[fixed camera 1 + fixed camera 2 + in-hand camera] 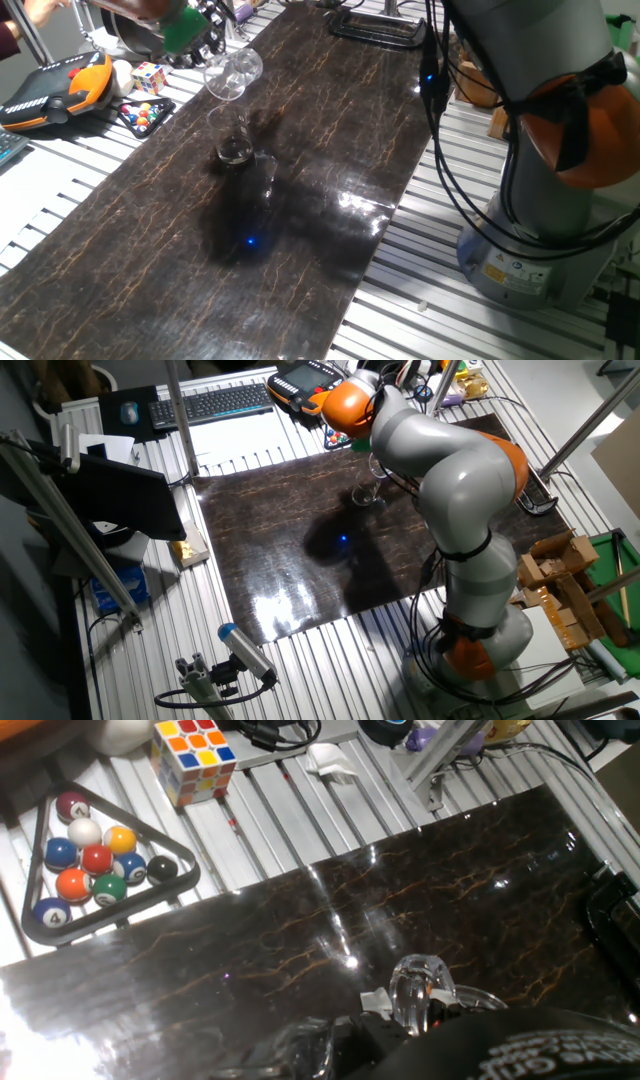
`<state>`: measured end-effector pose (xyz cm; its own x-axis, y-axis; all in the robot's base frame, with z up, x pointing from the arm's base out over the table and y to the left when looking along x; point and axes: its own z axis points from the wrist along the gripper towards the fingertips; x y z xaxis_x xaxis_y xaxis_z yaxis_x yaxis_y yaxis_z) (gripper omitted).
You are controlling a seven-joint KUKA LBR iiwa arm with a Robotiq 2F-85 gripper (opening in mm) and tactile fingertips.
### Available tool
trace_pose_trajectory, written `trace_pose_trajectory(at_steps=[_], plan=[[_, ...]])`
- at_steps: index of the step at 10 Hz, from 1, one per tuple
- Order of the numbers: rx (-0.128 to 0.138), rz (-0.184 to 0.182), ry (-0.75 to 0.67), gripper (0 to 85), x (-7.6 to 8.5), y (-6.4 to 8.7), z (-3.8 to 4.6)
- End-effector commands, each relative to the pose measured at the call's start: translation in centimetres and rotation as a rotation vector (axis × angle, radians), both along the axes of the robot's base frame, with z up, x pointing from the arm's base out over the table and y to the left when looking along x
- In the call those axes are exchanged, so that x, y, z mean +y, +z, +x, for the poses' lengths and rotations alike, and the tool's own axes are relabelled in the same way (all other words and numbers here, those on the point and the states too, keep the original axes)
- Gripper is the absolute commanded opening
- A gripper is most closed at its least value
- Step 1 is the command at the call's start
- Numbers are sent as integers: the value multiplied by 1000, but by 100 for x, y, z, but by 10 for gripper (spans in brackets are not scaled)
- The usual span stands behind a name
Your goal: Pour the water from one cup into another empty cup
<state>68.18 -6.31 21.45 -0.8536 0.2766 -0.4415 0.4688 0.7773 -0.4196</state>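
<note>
Hand view shows little of the gripper (420, 1020) itself: its dark body fills the lower edge and a clear, glassy shape sits between the fingers, so it appears clamped on the tumbler (232, 74), though the finger tips are hard to make out. One fixed view gives the clearer account: the tumbler hangs tilted on its side above the dark marbled mat (300, 130), its mouth angled down toward the shorter cup (233, 138), which stands upright on the mat directly below, the two apart but near. A dark trace low in the shorter cup may be the water (235, 153); it cannot be told for sure through the clear plastic. The gripper's green part (185, 30) is in full view near the top edge of this view. From the other fixed view the arm (450, 470) hides most of the tumbler, but the whole shorter cup is visible. Two cups in all, one Rubik's cube (196, 758), one triangle rack of billiard balls (95, 860), ten balls counted
</note>
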Motion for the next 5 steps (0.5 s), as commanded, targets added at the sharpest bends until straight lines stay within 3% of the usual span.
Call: trace_pose_trajectory(at_steps=[1, 5], plan=[[-2, -5, -1, 7, 5, -1, -2], [-20, -41, -4, 7, 12, 12, -7]])
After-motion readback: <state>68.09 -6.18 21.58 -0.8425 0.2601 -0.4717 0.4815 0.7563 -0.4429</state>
